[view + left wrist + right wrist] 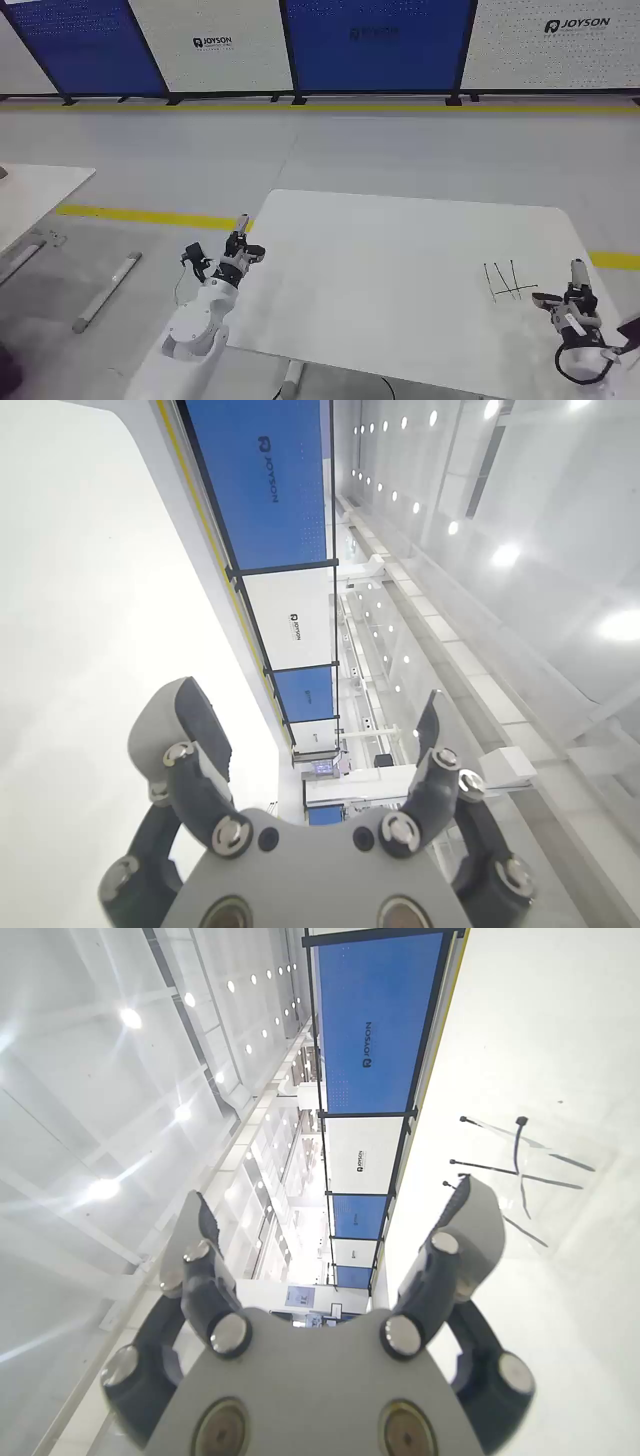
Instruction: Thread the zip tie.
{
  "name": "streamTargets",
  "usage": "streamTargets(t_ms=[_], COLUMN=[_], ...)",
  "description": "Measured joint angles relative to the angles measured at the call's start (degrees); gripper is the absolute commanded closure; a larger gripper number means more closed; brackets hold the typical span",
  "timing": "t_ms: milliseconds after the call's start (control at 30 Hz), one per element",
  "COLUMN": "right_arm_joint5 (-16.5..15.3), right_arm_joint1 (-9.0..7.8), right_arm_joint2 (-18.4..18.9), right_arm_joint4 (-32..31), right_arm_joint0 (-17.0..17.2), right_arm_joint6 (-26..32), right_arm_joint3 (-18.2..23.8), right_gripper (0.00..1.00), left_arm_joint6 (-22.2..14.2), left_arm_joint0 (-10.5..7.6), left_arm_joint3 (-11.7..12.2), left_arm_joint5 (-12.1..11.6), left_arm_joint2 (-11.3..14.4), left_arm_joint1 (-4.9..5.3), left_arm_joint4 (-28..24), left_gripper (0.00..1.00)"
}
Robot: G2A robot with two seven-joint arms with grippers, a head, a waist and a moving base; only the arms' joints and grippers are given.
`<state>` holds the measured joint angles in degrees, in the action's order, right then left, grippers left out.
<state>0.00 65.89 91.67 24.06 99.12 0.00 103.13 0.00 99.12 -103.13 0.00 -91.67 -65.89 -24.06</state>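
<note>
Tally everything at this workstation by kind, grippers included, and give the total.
Thin black plastic zip ties: 4, three side by side and one lying across them
Grey two-fingered grippers: 2, the left gripper and the right gripper, both open
White flat table: 1
Total: 7

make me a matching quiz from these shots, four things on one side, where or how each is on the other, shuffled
1 zip ties
2 left gripper
3 right gripper
4 table

a white top, rounded corners
b jaws open, at the table edge far from the ties
c black, lying crossed on the table
d jaws open, close beside the ties

Pairs: 1-c, 2-b, 3-d, 4-a
</note>
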Motion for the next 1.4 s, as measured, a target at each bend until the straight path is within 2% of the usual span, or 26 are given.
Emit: streamTargets(t_ms=[33, 67, 100, 133, 167, 200, 233, 267, 300, 333, 367, 400, 433, 467, 500, 533, 567, 733, 800, 900, 1000, 1133, 1200, 1400], right_arm_joint5=[0.0, 0.0, 0.0, 0.0, 0.0, 0.0, 0.0, 0.0, 0.0, 0.0, 0.0, 0.0, 0.0, 0.0, 0.0, 0.0, 0.0, 0.6, 4.7, 9.6, 13.0, 15.3, 16.2, 16.2], right_arm_joint1=[0.0, 0.0, 0.0, 0.0, 0.0, 0.0, 0.0, 0.0, 0.0, 0.0, 0.0, 0.0, 0.0, 0.0, 0.0, 0.0, 0.0, -0.21, -1.03, -2.07, -3.15, -4.69, -5.15, -5.14], right_arm_joint2=[0.0, 0.0, 0.0, 0.0, 0.0, 0.0, 0.0, 0.0, 0.0, 0.0, 0.0, 0.0, 0.0, 0.0, 0.0, 0.0, 0.0, 0.3, 3.0, 7.4, 10.1, 11.4, 11.4, 11.4], right_arm_joint4=[0.0, 0.0, 0.0, 0.0, 0.0, 0.0, 0.0, 0.0, 0.0, 0.0, 0.0, 0.0, 0.0, 0.0, 0.0, 0.0, 0.0, 0.1, 0.1, -0.5, -2.5, -7.9, -9.9, -9.9], right_arm_joint0=[0.0, 0.0, 0.0, 0.0, 0.0, 0.0, 0.0, 0.0, 0.0, 0.0, 0.0, 0.0, 0.0, 0.0, 0.0, 0.0, 0.0, -0.4, -2.0, -4.2, -6.4, -10.1, -12.3, -12.4], right_arm_joint6=[0.0, 0.0, 0.0, 0.0, 0.0, 0.0, 0.0, 0.0, 0.0, 0.0, 0.0, 0.0, 0.0, 0.0, 0.0, 0.0, 0.0, 0.6, 5.6, 18.8, 30.8, 44.8, 48.9, 49.0], right_arm_joint3=[0.0, 0.0, 0.0, 0.0, 0.0, 0.0, 0.0, 0.0, 0.0, 0.0, 0.0, 0.0, 0.0, 0.0, 0.0, 0.0, 0.0, 0.2, -0.2, -1.3, -2.3, -4.3, -5.9, -6.0], right_gripper=[0.22, 0.22, 0.22, 0.22, 0.22, 0.0, 0.0, 0.22, 0.22, 0.0, 0.22, 0.0, 0.22, 0.22, 0.22, 0.0, 0.0, 0.0, 0.0, 0.0, 0.0, 0.0, 0.0, 0.0], left_arm_joint6=[0.0, 0.0, 0.0, 0.0, 0.0, 0.0, 0.0, 0.0, 0.0, 0.0, 0.0, 0.0, 0.0, 0.0, 0.0, 0.0, 0.0, 0.0, 0.0, 0.0, 0.0, 0.0, 0.0, 0.0], left_arm_joint0=[0.0, 0.0, 0.0, 0.0, 0.0, 0.0, 0.0, 0.0, 0.0, 0.0, 0.0, 0.0, 0.0, 0.0, 0.0, 0.0, 0.0, 0.0, 0.0, 0.0, 0.0, 0.0, 0.0, 0.0], left_arm_joint3=[0.0, 0.0, 0.0, 0.0, 0.0, 0.0, 0.0, 0.0, 0.0, 0.0, 0.0, 0.0, 0.0, 0.0, 0.0, 0.0, 0.0, 0.0, 0.0, 0.0, 0.0, 0.0, 0.0, 0.0], left_arm_joint5=[0.0, 0.0, 0.0, 0.0, 0.0, 0.0, 0.0, 0.0, 0.0, 0.0, 0.0, 0.0, 0.0, 0.0, 0.0, 0.0, 0.0, 0.0, 0.0, 0.0, 0.0, 0.0, 0.0, 0.0], left_arm_joint2=[0.0, 0.0, 0.0, 0.0, 0.0, 0.0, 0.0, 0.0, 0.0, 0.0, 0.0, 0.0, 0.0, 0.0, 0.0, 0.0, 0.0, 0.0, 0.0, 0.0, 0.0, 0.0, 0.0, 0.0], left_arm_joint1=[0.0, 0.0, 0.0, 0.0, 0.0, 0.0, 0.0, 0.0, 0.0, 0.0, 0.0, 0.0, 0.0, 0.0, 0.0, 0.0, 0.0, 0.0, 0.0, 0.0, 0.0, 0.0, 0.0, 0.0], left_arm_joint4=[0.0, 0.0, 0.0, 0.0, 0.0, 0.0, 0.0, 0.0, 0.0, 0.0, 0.0, 0.0, 0.0, 0.0, 0.0, 0.0, 0.0, 0.0, 0.0, 0.0, 0.0, 0.0, 0.0, 0.0], left_gripper=[0.0, 0.0, 0.22, 0.0, 0.22, 0.0, 0.22, 0.22, 0.22, 0.22, 0.0, 0.0, 0.0, 0.0, 0.22, 0.22, 0.0, 0.0, 0.0, 0.0, 0.0, 0.0, 0.0, 0.0])
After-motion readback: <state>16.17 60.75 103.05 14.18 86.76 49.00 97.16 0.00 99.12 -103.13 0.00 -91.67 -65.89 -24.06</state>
